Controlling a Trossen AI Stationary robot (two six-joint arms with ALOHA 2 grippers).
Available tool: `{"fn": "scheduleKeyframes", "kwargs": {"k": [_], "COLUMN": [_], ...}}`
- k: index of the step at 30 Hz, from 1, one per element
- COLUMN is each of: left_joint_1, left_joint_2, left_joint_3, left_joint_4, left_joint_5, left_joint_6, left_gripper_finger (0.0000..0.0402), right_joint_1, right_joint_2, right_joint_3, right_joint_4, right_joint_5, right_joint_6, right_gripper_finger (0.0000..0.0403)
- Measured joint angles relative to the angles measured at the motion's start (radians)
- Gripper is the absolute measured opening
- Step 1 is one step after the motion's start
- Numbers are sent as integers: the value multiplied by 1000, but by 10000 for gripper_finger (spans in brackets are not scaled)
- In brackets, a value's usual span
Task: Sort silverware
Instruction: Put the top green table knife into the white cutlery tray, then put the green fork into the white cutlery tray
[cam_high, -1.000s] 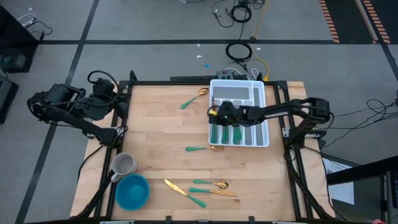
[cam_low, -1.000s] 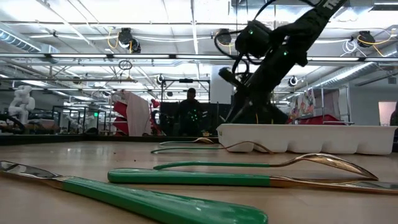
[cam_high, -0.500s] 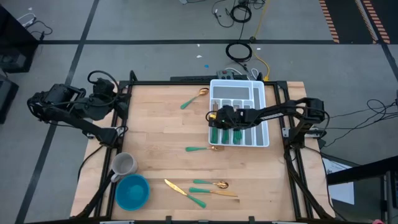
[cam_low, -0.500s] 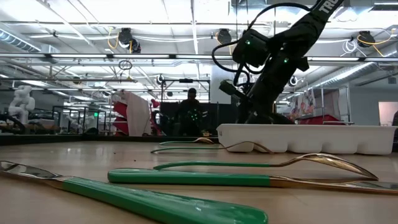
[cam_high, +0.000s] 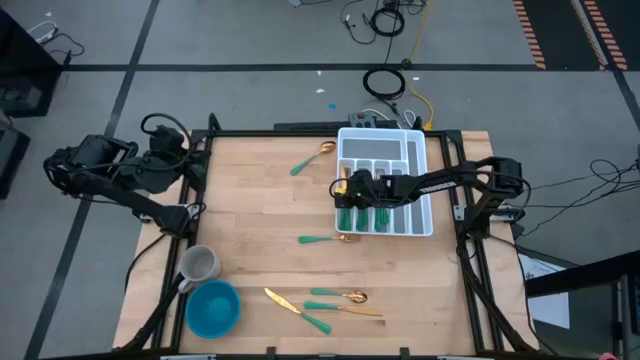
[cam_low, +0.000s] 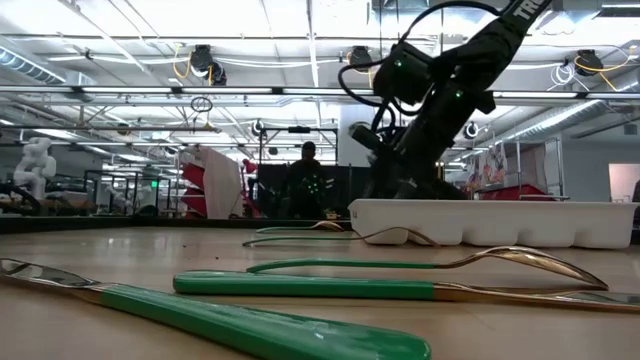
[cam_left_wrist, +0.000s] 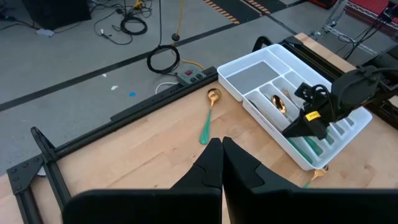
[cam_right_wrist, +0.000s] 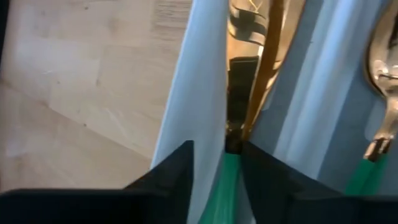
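Since a second ago the right arm has drawn slightly back along the tray (cam_high: 420, 150) and sunk toward its left-hand slot, and its fingers have begun to part; nothing else on the surface (cam_high: 250, 230) has shifted.

The right gripper (cam_high: 350, 188) hangs over the tray's outer slot, at the wall nearest the middle of the surface. In its wrist view the fingers (cam_right_wrist: 177, 168) stand a little apart on either side of a teal handle with a gold stem (cam_right_wrist: 264, 68) lying lengthwise in that slot, so this looks like a release just under way; whether the piece is quite free I cannot tell. Low and in line with the slot is the sensible way to drop a long piece, since the dividers leave little room to turn it.

The left gripper (cam_left_wrist: 222, 163), fingers closed and holding nothing, waits off the surface's left edge.

Unsorted silverware lies outside the tray: a spoon (cam_high: 312, 158) near the far edge, a fork (cam_high: 328, 239) just off the tray's near corner, and a knife (cam_high: 295, 308) with two more pieces (cam_high: 340, 298) at the near edge. A mug (cam_high: 200, 265) and a blue bowl (cam_high: 212, 307) sit at the near left, out of the right arm's way. The tray wall is the one thing the fingers must clear on lifting.
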Motion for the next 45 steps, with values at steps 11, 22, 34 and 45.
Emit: {"fn": "scheduleKeyframes", "kwargs": {"k": [11,22,34,45], "left_joint_1": [0,1,2,2], "left_joint_2": [1,17,48,59], "left_joint_3": [0,0,0,0], "left_joint_4": [-4,-7,-7,-8], "left_joint_5": [9,17,-17,21], "left_joint_6": [6,52,52,52], "left_gripper_finger": [8,23,24,25], "right_joint_1": [-24,48,294,268], "right_joint_2": [-98,-382,-83,308], "right_joint_3": [-6,29,453,820], "right_joint_4": [-89,-107,-437,-741], "right_joint_5": [-4,-54,9,-77], "right_joint_6": [-168,-469,-1051,-1327], "right_gripper_finger": [207,213,213,213]}}
